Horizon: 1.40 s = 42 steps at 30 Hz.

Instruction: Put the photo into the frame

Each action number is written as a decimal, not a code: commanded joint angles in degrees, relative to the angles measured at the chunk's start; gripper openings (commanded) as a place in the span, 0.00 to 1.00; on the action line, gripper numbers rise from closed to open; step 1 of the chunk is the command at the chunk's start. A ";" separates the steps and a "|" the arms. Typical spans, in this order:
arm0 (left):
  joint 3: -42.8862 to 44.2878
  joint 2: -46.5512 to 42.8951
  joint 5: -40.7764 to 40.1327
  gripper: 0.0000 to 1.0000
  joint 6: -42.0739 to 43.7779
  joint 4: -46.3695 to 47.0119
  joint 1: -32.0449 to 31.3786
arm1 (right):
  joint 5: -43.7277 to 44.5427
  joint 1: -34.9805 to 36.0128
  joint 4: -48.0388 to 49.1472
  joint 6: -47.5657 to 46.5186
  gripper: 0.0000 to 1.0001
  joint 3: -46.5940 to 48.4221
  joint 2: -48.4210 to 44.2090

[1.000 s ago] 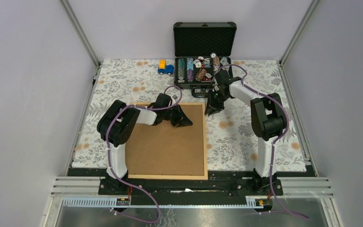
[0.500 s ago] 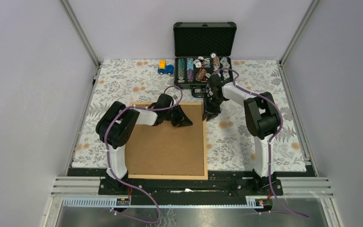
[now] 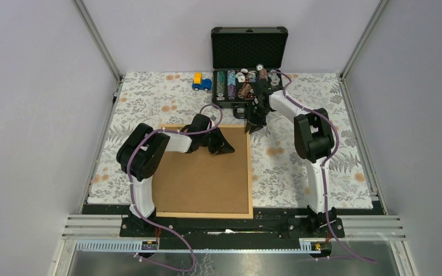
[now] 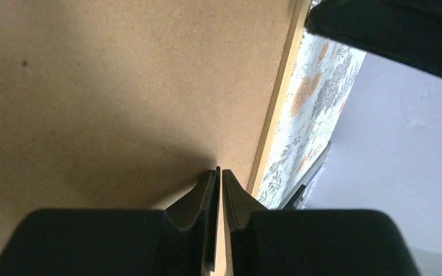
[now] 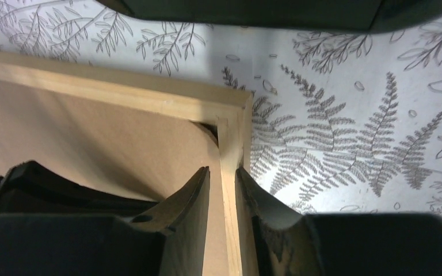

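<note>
The light wooden frame [image 3: 250, 172] lies flat on the floral mat, filled by the plain brown backing sheet [image 3: 201, 178]. The photo is not in view. My left gripper [image 3: 225, 148] rests shut on the backing near the frame's far edge; in the left wrist view the gripper [image 4: 219, 172] is closed and empty beside the frame's rail [image 4: 276, 115]. My right gripper [image 3: 252, 125] is at the frame's far right corner. In the right wrist view the gripper [image 5: 223, 169] straddles the frame's rail [image 5: 230, 132], slightly apart, with a sliver of backing [image 5: 92, 132] showing inside.
An open black case [image 3: 248, 49] holding poker chips stands just beyond the right gripper. A small blue and yellow toy car [image 3: 201, 83] sits left of it. The floral mat [image 3: 299, 167] stretches to the right of the frame. Walls close in on both sides.
My right gripper shifted a little at the frame's far right corner. The left arm and the frame stayed still.
</note>
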 commanded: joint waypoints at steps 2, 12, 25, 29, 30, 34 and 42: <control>-0.29 1.28 -10.14 0.14 4.65 -5.90 0.34 | 6.01 0.52 -3.22 0.34 0.30 4.33 5.58; 0.95 1.81 -10.13 0.13 5.11 -7.47 0.34 | 24.08 8.58 -6.17 2.38 0.30 -4.00 9.34; 1.91 1.61 -10.30 0.12 6.07 -9.72 0.43 | 23.89 10.82 -13.87 -0.50 0.40 6.81 19.89; 2.31 1.57 -10.43 0.12 6.77 -10.51 0.43 | 15.12 9.30 -13.71 -1.76 0.43 11.32 18.48; 2.40 1.64 -10.46 0.12 6.89 -10.67 0.46 | 12.60 8.70 -13.03 -1.67 0.43 12.27 17.35; 2.70 1.48 -10.32 0.12 7.47 -11.44 0.43 | 10.82 5.99 -12.74 -1.59 0.44 15.67 11.70; 3.21 1.15 -11.16 0.12 8.14 -12.58 0.43 | 18.04 5.47 -11.46 -7.52 0.42 16.40 2.26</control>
